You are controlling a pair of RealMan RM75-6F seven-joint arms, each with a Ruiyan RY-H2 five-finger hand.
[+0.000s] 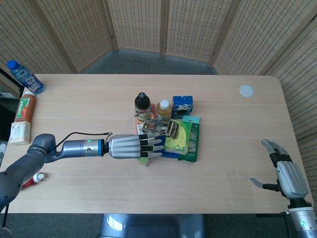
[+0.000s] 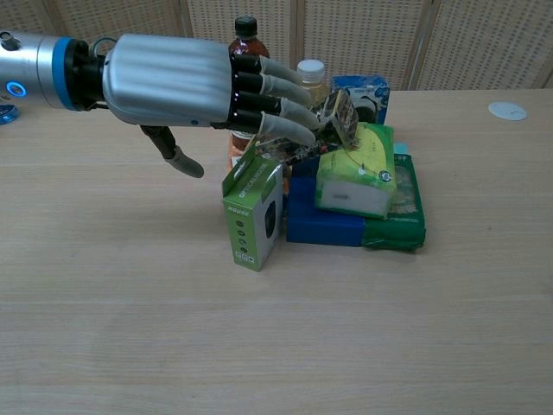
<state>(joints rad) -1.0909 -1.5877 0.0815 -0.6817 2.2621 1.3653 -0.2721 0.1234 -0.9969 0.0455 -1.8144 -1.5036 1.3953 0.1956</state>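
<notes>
Everything is placed against the green mouse box [image 2: 253, 213], a small upright carton of matt card standing at the near-left corner of the central pile.

Far to its left, at the surface's [image 1: 89, 94] edge, a blue-capped water bottle [image 1: 25, 76], a red-labelled bottle [image 1: 25, 106] and a pale carton [image 1: 20, 133] lie in a row; a red tube [image 1: 22, 182] below them is half hidden behind the forearm.

The left hand [image 2: 186, 84] hovers just above the box's open top flap, smooth silver back upward, fingers spread and extended, thumb hanging down beside the box, holding nothing (whether the fingertips [image 2: 294, 130] touch the dark patterned packet [image 2: 339, 117] behind it cannot be told). In the head view the hand covers most of the box.

Behind the box stand a dark glass-like bottle [image 2: 245, 26] with a black cap and a pale bottle [image 2: 309, 73] with a white cap, both in plain view in the head view. Right of it, a soft yellow-green pack [image 2: 359, 173] rests on a flat blue box [image 2: 320, 220] and a green packet [image 2: 406, 212].

Well right, a white round lid [image 1: 246, 90] lies alone on bare wood. The right hand [image 1: 287, 173] hangs at the surface's far right edge, fingers apart, empty, its wrist cut off.
</notes>
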